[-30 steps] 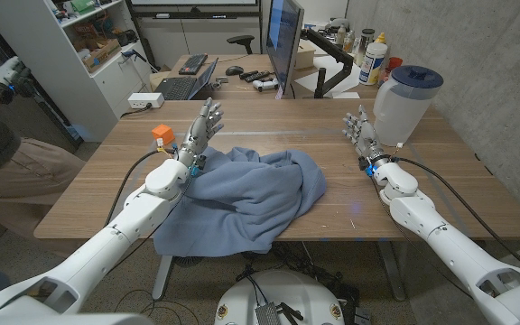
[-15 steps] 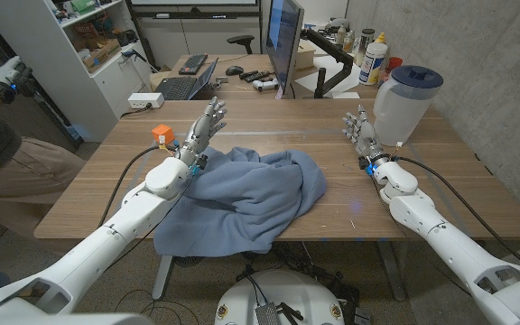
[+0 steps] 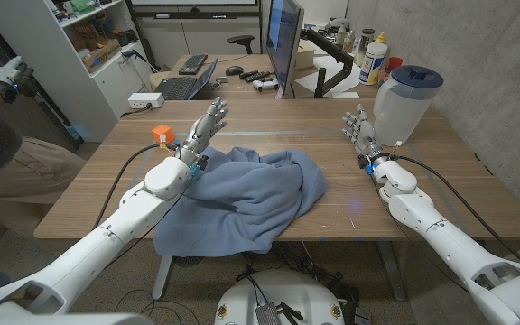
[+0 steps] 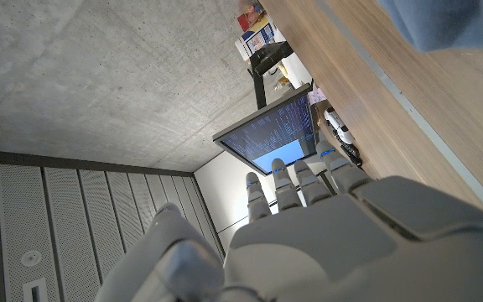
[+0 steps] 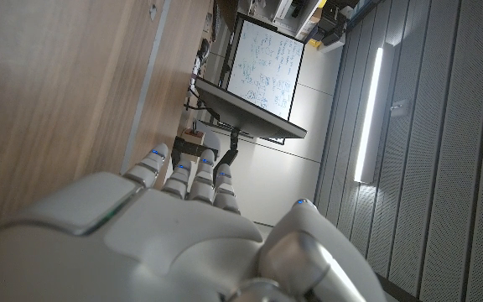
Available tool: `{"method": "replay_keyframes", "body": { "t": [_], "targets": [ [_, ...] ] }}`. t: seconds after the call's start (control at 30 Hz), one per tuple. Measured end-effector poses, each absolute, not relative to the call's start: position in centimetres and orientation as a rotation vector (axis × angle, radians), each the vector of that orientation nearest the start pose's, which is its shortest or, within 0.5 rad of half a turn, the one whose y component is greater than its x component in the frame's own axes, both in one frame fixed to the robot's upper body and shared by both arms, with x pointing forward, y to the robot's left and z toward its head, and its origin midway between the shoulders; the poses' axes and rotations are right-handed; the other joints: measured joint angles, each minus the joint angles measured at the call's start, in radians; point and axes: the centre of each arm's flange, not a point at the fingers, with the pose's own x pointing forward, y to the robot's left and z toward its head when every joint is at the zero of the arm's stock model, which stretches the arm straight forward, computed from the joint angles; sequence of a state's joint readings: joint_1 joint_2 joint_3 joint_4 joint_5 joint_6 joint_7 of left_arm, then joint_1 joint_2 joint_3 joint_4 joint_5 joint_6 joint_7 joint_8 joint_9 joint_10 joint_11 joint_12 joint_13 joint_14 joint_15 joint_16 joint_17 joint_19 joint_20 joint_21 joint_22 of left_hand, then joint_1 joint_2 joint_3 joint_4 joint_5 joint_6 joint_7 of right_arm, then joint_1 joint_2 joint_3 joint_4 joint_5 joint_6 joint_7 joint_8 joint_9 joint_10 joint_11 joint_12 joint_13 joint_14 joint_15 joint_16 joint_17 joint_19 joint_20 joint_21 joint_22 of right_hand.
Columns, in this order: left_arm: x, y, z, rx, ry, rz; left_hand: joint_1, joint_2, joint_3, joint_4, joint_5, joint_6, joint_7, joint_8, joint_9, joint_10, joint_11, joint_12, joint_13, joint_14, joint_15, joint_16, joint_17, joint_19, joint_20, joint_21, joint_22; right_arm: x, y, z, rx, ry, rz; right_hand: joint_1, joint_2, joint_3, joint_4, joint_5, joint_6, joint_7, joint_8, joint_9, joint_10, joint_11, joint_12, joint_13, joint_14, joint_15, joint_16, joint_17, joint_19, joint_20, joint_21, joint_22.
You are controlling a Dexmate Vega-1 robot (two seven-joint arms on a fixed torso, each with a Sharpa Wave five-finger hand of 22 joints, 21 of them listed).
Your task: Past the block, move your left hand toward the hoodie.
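Over the last second my left hand (image 3: 204, 127) has crept a little farther out across the counter (image 3: 441, 181) and slightly to the right, while the hoodie, the block and my right hand have stayed where they were. The left hand is raised above the wood, fingers spread and reaching forward, holding nothing. I judge it is up like that so it can travel without dragging anything along.

The orange block (image 3: 161, 134) sits on the counter just beside that hand, on its left side and a touch nearer to me than the fingertips, so the hand looks already level with it or just beyond. The blue hoodie (image 3: 251, 194) lies crumpled in the middle of the counter, to the right of my left forearm, with one edge hanging over the near side. My forearm is at its left border, and I cannot tell whether they touch. The turn toward the cloth has barely begun, I think.

My right hand (image 3: 359, 126) waits well apart on the other side, upright with fingers loosely extended and empty, right next to the big clear jug with the blue lid (image 3: 404, 101). It has no part here, so it stays clear of the cloth.
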State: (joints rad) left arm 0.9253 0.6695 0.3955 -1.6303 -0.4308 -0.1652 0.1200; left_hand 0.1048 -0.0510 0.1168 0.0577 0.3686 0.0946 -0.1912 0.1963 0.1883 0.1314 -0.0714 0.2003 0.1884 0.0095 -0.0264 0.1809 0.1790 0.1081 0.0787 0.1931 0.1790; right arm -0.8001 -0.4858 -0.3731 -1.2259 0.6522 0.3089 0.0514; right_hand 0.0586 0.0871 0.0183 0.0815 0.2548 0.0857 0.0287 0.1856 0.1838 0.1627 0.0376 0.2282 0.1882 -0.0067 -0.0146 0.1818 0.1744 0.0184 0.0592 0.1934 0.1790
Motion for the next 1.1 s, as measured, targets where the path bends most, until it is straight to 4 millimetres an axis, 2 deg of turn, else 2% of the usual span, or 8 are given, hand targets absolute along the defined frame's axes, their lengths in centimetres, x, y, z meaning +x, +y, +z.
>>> {"method": "replay_keyframes", "body": {
  "t": [0.9,0.97,1.1],
  "targets": [
    [58.2,25.7,0.6,0.436,-0.673,-0.139,0.004,0.004,0.002,-0.007,0.000,0.010,-0.010,0.004,0.000,0.000,0.000,0.000,0.000,-0.013,-0.006,0.000,0.000,-0.006,0.004,0.000,0.000,66.5,-29.3,-2.2,0.041,-0.601,0.186,0.000,0.000,0.000,0.000,0.000,0.010,-0.010,0.000,0.000,0.000,-0.001,0.000,0.000,-0.001,0.000,0.000,0.004,-0.003,0.003,0.000,0.000],
    [58.1,25.7,0.7,0.449,-0.675,-0.133,0.004,0.004,0.002,-0.007,0.000,0.024,-0.013,0.009,0.000,0.004,-0.004,0.000,0.000,-0.013,-0.006,0.000,0.000,-0.011,-0.001,0.000,0.000,66.4,-29.3,-2.3,0.043,-0.602,0.185,0.000,0.000,0.000,0.000,0.000,0.018,-0.018,0.000,0.000,0.005,-0.013,0.000,0.000,-0.004,-0.008,0.000,0.005,-0.003,0.003,0.000,0.000],
    [57.9,25.6,0.7,0.471,-0.678,-0.120,0.004,0.004,-0.001,-0.010,0.000,0.036,-0.011,0.012,0.000,0.008,-0.007,0.000,0.000,-0.013,-0.006,0.000,0.000,-0.018,-0.007,0.000,0.000,66.2,-29.2,-2.2,0.044,-0.606,0.184,0.000,0.000,0.000,0.000,0.000,0.018,-0.018,0.000,-0.003,0.003,-0.022,0.000,0.000,-0.001,-0.015,0.000,0.005,0.001,-0.001,0.000,0.000]
  ]
}}
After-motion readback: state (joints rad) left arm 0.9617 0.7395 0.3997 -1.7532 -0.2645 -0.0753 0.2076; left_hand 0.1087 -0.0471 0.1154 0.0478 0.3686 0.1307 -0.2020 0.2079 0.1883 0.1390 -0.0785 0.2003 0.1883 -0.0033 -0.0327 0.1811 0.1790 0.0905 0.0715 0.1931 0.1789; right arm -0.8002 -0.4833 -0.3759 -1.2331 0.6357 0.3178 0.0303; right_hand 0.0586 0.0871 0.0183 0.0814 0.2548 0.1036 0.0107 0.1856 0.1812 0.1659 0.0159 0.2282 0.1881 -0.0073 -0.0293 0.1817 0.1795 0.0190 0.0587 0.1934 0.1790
